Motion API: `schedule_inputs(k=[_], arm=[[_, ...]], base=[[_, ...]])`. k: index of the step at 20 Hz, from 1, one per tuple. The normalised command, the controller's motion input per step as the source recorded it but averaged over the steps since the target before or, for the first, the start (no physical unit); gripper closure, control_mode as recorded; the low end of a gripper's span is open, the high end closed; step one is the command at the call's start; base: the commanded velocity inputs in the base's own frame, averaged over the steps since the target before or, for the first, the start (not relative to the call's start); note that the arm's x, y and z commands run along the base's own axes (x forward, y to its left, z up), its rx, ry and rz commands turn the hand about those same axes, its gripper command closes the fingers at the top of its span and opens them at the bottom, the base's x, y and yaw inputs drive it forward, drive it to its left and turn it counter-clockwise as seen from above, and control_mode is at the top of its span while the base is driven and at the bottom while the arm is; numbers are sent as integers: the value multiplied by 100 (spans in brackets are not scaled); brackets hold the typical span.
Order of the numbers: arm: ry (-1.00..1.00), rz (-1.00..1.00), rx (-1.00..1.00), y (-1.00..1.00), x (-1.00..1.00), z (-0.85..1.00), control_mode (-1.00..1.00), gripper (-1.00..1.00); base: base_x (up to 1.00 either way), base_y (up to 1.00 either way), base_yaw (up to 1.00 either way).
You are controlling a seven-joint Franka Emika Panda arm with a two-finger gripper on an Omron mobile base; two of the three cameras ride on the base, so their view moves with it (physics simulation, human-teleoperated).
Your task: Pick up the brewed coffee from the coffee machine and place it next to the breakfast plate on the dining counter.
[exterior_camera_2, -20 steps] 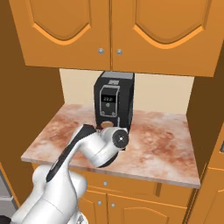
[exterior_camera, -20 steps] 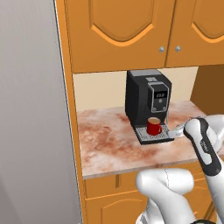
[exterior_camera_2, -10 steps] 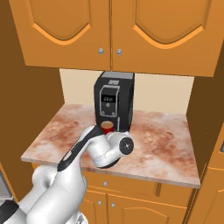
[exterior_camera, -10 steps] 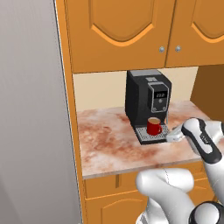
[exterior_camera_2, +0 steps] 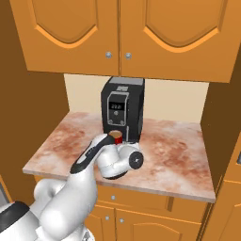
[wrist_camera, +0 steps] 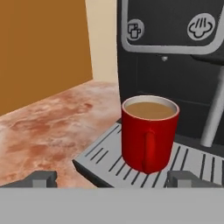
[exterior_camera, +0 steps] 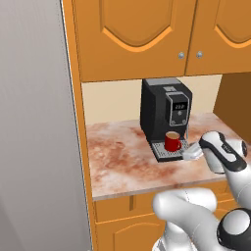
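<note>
The brewed coffee (wrist_camera: 148, 131) is a small red mug full of brown liquid, its handle turned toward the hand camera. It stands upright on the metal grille drip tray of the black coffee machine (exterior_camera: 164, 115), under the spout. In the base views the mug (exterior_camera: 172, 141) (exterior_camera_2: 116, 137) sits at the machine's (exterior_camera_2: 123, 108) foot. My gripper (wrist_camera: 111, 178) is open just in front of the mug, its fingertips spread wider than the cup and apart from it. The hand (exterior_camera: 192, 153) reaches in from the right. The breakfast plate and dining counter are out of view.
The machine stands on a marbled counter (exterior_camera: 120, 162) under orange wall cabinets (exterior_camera: 142, 34). A tall grey panel (exterior_camera: 34, 122) rises at the left and an orange side wall (exterior_camera_2: 226, 122) closes the nook on the right. Bare counter lies left of the drip tray (wrist_camera: 52, 122).
The hand has moved forward toward the drip tray and the mug. The mug and machine have not moved, and the jaws stay open.
</note>
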Motion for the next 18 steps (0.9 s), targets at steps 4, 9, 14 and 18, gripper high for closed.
schedule_inputs(k=[4,9,14,18], arm=[[-6,1,6,0,22,-5,-100,-100],[-4,0,5,0,21,-8,-100,-100],[-2,0,3,0,25,-11,-100,-100],[-2,0,1,0,24,-11,-100,-100]], base=[[0,0,0],[0,0,0],[0,0,0],[0,0,0]])
